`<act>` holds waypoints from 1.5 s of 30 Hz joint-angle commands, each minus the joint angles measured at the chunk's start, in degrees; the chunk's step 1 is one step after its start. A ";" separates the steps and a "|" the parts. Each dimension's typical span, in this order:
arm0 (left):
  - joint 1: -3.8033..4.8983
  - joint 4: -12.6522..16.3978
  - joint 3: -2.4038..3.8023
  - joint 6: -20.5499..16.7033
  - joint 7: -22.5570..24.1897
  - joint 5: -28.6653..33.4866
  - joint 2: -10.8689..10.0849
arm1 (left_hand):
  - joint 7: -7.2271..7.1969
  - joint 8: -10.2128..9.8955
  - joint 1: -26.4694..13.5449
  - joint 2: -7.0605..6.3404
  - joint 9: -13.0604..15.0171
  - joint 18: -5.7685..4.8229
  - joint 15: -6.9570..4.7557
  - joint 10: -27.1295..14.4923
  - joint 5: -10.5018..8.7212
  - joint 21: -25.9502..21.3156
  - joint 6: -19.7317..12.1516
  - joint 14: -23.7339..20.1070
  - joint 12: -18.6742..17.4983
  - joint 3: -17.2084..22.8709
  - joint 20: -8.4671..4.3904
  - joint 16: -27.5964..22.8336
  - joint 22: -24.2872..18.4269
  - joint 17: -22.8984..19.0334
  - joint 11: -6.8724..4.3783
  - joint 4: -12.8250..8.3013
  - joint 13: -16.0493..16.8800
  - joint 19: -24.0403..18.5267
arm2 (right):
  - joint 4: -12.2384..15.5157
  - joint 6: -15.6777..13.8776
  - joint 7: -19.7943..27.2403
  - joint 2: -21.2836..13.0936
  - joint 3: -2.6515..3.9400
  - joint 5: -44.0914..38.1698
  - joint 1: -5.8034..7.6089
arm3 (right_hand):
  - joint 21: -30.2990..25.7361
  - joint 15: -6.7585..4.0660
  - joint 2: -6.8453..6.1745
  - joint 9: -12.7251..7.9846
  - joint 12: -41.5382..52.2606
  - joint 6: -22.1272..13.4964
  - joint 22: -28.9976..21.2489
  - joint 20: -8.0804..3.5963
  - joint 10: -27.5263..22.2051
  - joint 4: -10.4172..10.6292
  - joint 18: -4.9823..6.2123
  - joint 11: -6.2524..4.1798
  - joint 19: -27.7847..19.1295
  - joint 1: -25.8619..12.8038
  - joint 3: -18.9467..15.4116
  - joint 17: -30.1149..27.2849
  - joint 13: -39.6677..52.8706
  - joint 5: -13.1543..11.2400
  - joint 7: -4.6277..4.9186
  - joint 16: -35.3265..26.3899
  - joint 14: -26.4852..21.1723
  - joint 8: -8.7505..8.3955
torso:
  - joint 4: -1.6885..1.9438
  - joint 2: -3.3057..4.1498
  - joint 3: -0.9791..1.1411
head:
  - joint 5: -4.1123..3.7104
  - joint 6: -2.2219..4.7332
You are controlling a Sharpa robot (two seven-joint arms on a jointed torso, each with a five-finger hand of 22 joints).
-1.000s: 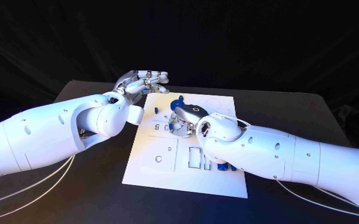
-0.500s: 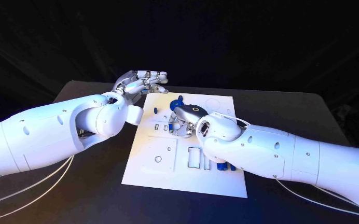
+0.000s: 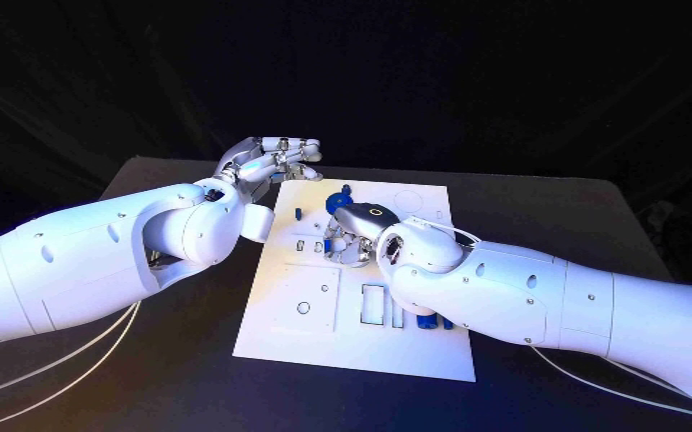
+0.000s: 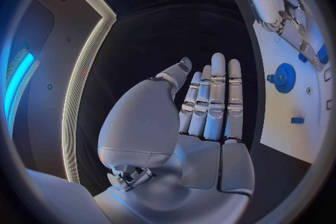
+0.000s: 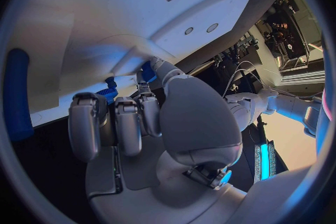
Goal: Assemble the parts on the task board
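The task board (image 3: 310, 282), a white plate with small cut-outs, is laid in the middle of the black table (image 3: 173, 392), its long sides running from the near edge toward the far edge. A blue gear (image 3: 340, 199) is seen standing on the board close to its far edge. Small blue parts (image 3: 430, 321) are set near the board's near right corner, just beside the right forearm.

The right hand (image 3: 358, 233) is held above the far half of the board, fingers curled down. In the right wrist view, a small blue part (image 5: 147, 73) is seen at the fingertips (image 5: 157, 65), with a ribbed blue piece (image 5: 106, 93) just beside it; whether it is actually gripped cannot be told. A long blue piece (image 5: 17, 95) is also seen at the board's edge in that view.

The left hand (image 3: 271, 162) is held over the table just beyond the board's far left corner. In the left wrist view its fingers (image 4: 213, 95) are stretched out straight and close together, the palm bare and nothing held.
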 commanded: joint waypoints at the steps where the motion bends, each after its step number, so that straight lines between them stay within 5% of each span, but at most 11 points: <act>1: 0.04 0.08 0.03 0.95 0.16 -0.18 0.07 | 0.27 -0.39 -0.04 -0.19 0.04 1.03 0.15 -0.04 0.06 0.36 0.22 -0.34 -0.01 0.10 -0.11 0.28 0.09 0.07 0.37 -0.15 0.06 -0.33 | -0.19 1.48 -0.58 -0.07 -0.23 -0.54 -0.30 | -0.44 0.46 -0.10 -0.18 -0.30 -0.57 9.17 0.30 -0.14 0.13 0.37 0.32 1.24 -0.66 -0.42 15.09 6.32 -0.27 0.07 0.33 5.97 -0.35 | 0.05 0.03 0.00 | 0.01 0.02; 16: 0.04 0.00 0.03 1.00 0.12 -0.18 0.06 | 0.27 -0.39 -0.04 -0.19 0.04 1.03 0.15 -0.04 0.06 0.36 0.22 -0.34 -0.01 0.10 -0.11 0.28 0.09 0.07 0.37 -0.15 0.06 -0.33 | -0.33 0.51 -0.22 -0.06 -0.23 -0.35 -0.30 | -1.31 1.02 -0.96 -0.62 -1.58 -2.46 8.65 0.78 -1.39 0.50 0.56 0.98 0.78 -1.72 -1.13 14.89 5.19 -1.02 0.79 0.23 5.92 -1.37 | 0.04 0.02 0.01 | -0.08 0.06; 20: 0.04 -0.07 0.03 0.97 -0.16 -0.52 0.06 | 0.31 -0.43 -0.14 -0.23 0.03 1.04 0.18 -0.08 0.05 0.41 0.17 -0.34 -0.02 0.08 -0.10 0.31 0.11 0.09 0.41 -0.13 0.05 -0.34 | -0.38 -0.81 0.14 -0.10 -0.24 -0.28 -0.30 | -1.67 1.57 -2.88 -1.05 -2.20 -4.75 8.52 1.31 -2.19 2.49 0.63 1.59 0.63 -4.48 -3.96 14.84 4.59 -6.94 1.32 0.20 5.91 -1.91 | 0.04 -0.02 0.00 | -0.14 0.10; 31: 0.04 -0.58 0.03 0.83 -0.83 -1.76 0.03 | -0.08 -0.07 -0.55 -0.27 0.21 1.14 -0.09 0.76 0.04 1.09 1.03 0.22 0.30 0.08 -0.20 0.91 0.38 0.37 0.07 -0.12 0.19 0.08 | 1.01 -8.59 5.56 -1.86 -0.22 1.45 -0.20 | -1.80 2.22 -4.50 -1.61 -2.13 -7.47 8.69 1.98 -2.59 6.97 0.63 2.30 0.70 -2.49 -9.65 14.88 4.42 -6.87 2.10 0.22 5.92 -1.81 | -0.04 -0.05 0.02 | -0.30 0.54; 38: 0.04 -1.53 0.03 3.31 -3.17 -5.67 0.07 | -2.09 0.85 -2.45 -0.04 0.60 1.30 -2.19 5.82 0.05 5.44 4.18 6.29 1.70 -0.63 -2.21 7.78 2.34 3.89 -2.12 0.82 0.89 4.11 | 5.24 -10.95 16.40 -7.25 0.33 8.78 1.37 | -5.94 1.87 -2.16 -1.20 -2.01 -5.17 6.15 1.87 -2.63 7.58 1.61 1.82 -1.51 0.68 -9.62 11.75 4.42 -5.65 1.46 -1.47 5.08 -0.11 | -0.02 -0.19 -0.01 | -0.40 0.89; 42: 0.04 -2.76 0.03 5.45 -7.12 -11.00 0.34 | -3.52 1.24 -3.98 -0.16 0.83 1.35 -3.77 10.02 0.12 9.32 5.71 10.20 4.01 -1.99 -4.05 13.92 4.15 7.55 -3.81 1.95 2.56 8.26 | 7.73 -8.16 22.39 -12.11 0.54 21.64 3.91 | -14.16 1.17 -0.59 -0.95 -6.30 -3.53 1.06 1.26 -6.41 6.33 3.34 1.15 -5.89 2.81 -9.11 4.62 0.54 -3.83 0.84 -6.01 2.94 1.03 | -0.35 -0.72 -0.05 | -0.12 1.07; 45: 0.04 -3.78 0.02 8.00 -11.92 -16.16 0.67 | -3.98 1.12 -5.22 -0.19 1.01 1.30 -4.48 11.82 0.11 13.11 5.89 13.54 6.10 -3.29 -5.89 26.10 6.05 21.16 -4.43 3.12 4.53 11.67 | 9.46 -4.99 24.44 -16.18 0.59 32.41 5.92 | -24.05 0.76 0.20 -1.00 -12.37 -3.01 -5.06 0.85 -10.80 5.72 5.12 0.72 -10.75 3.56 -9.15 -3.53 -4.90 -3.10 0.63 -12.41 0.55 1.54 | -0.62 -1.27 -0.10 | 0.12 1.05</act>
